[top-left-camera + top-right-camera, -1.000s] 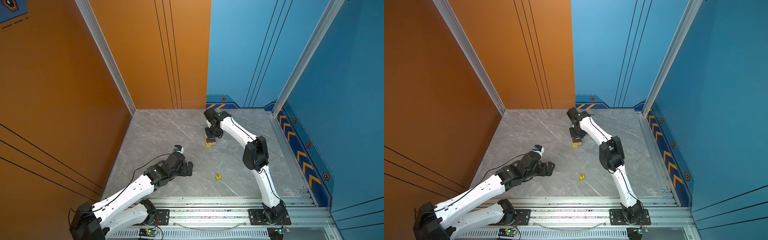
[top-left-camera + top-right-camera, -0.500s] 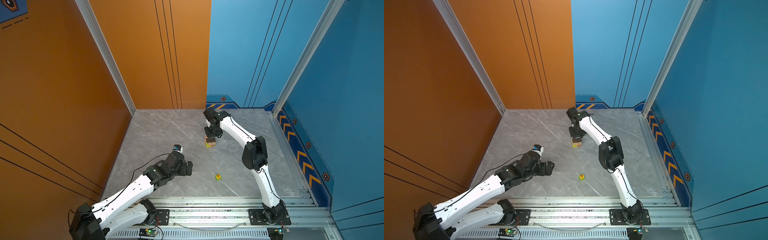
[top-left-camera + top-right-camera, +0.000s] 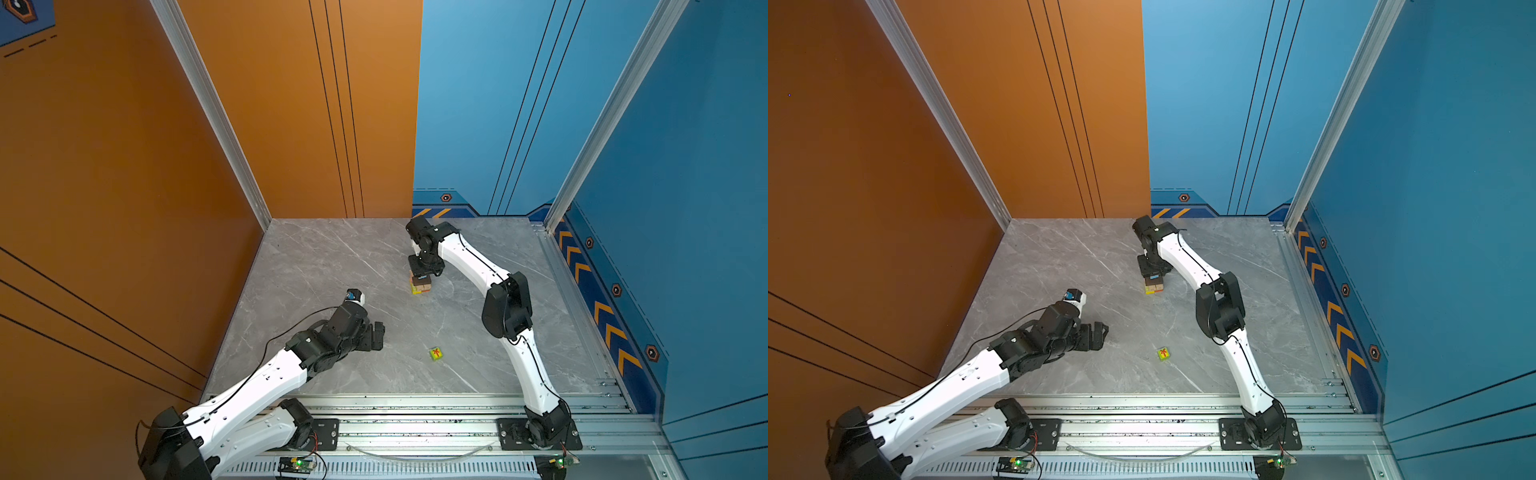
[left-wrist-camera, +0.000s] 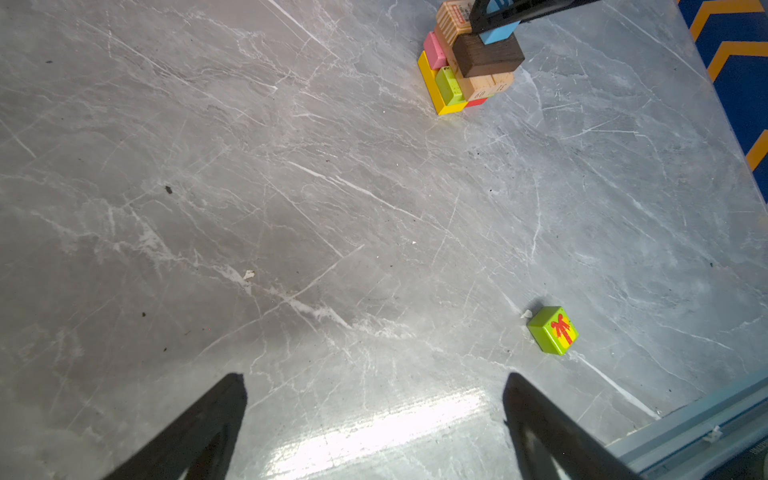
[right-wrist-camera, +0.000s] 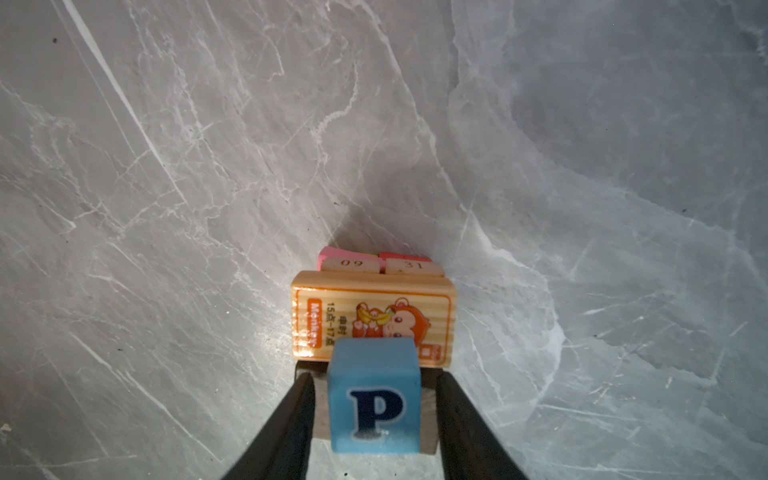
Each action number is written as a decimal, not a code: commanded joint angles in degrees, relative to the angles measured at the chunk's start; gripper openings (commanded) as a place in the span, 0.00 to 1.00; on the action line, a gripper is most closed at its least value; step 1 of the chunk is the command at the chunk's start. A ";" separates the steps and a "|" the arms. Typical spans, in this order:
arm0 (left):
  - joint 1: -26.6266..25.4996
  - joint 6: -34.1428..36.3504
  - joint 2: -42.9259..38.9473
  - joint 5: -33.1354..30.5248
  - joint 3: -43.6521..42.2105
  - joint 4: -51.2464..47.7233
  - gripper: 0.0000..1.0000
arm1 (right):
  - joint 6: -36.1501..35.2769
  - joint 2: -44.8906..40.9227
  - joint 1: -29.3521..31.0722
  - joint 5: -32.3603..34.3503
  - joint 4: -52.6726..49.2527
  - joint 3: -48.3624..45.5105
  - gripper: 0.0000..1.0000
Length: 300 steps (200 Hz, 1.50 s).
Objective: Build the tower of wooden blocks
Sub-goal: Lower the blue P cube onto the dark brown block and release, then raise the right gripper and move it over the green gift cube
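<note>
The wood block tower (image 3: 420,286) (image 3: 1154,286) stands mid-table, with yellow, red, pink, lime, tan and dark brown (image 4: 486,56) blocks stacked up. On top, beside a tan monkey-print block (image 5: 374,316), sits the blue "P" cube (image 5: 374,399) (image 4: 496,33). My right gripper (image 5: 375,376) (image 3: 424,272) hangs over the tower and straddles the cube, open, with a gap on each side. A green cube (image 3: 436,353) (image 3: 1163,353) (image 4: 552,330) lies alone nearer the front. My left gripper (image 4: 374,380) (image 3: 376,334) is open and empty, low over the table to the left of that cube.
Orange wall panels close off the left and back, blue ones the right. A metal rail (image 3: 415,419) with both arm bases runs along the front edge. The marble tabletop (image 3: 332,266) carries only the tower and the green cube.
The right jaws have parted from the blue "P" cube, which stays on the tower. The left arm has barely shifted.
</note>
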 commanded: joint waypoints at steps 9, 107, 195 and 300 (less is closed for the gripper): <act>0.68 1.05 -0.58 1.24 0.10 0.43 0.98 | -0.35 -0.28 -0.17 -0.44 -2.13 1.82 0.58; -0.65 -0.39 -5.27 0.93 -0.16 -1.01 0.98 | 0.09 -16.44 1.01 1.37 -2.04 -7.09 0.65; -23.62 -10.14 -16.63 -14.39 -5.25 -8.50 0.98 | 7.28 -41.82 9.25 4.09 10.34 -46.50 0.57; -48.71 -24.20 -13.64 -30.36 -11.32 -8.62 0.98 | 15.76 -49.87 21.46 7.23 22.02 -69.93 0.55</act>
